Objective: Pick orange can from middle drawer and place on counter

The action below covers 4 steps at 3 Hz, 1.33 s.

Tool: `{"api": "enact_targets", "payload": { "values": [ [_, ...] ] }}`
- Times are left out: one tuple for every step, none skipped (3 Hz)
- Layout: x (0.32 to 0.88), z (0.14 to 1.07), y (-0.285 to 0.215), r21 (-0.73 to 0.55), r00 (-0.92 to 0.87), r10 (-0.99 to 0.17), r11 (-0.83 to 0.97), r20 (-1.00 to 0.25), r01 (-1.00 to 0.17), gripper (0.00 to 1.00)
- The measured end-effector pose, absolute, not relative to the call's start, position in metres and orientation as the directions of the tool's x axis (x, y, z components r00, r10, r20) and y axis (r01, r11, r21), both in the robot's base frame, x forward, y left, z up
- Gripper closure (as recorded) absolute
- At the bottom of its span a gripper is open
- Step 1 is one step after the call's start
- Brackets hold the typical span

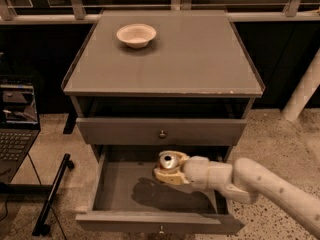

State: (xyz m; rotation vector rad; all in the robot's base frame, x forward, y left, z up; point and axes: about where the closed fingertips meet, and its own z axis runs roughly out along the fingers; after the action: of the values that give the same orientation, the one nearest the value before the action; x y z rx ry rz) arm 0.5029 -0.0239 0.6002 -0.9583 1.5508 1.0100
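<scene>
Your gripper (166,169) is above the open middle drawer (115,194), below the front edge of the counter (190,59). Its jaws pinch the orange can (167,160), silver lid up. The white bowl (136,35) sits near the counter's back-left corner.

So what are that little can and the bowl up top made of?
The can, gripped by the tool above the open drawer, looks metal: shiny silver lid. The bowl seems matte white ceramic or paper; can't tell.
</scene>
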Motion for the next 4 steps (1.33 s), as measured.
{"api": "enact_targets", "payload": {
  "values": [
    [0.491, 0.677, -0.064, -0.007, -0.014, -0.057, 0.355, -0.998, -0.935, 1.00],
    [0.474, 0.755, -0.098, -0.147, 0.129, -0.072, 0.412, -0.989, -0.899, 1.00],
    [0.474, 0.755, -0.098, -0.147, 0.129, -0.072, 0.412, -0.989, -0.899, 1.00],
    [0.475, 0.771, -0.087, -0.159, 0.150, -0.052, 0.383, -0.987, -0.910, 1.00]
  ]
}}
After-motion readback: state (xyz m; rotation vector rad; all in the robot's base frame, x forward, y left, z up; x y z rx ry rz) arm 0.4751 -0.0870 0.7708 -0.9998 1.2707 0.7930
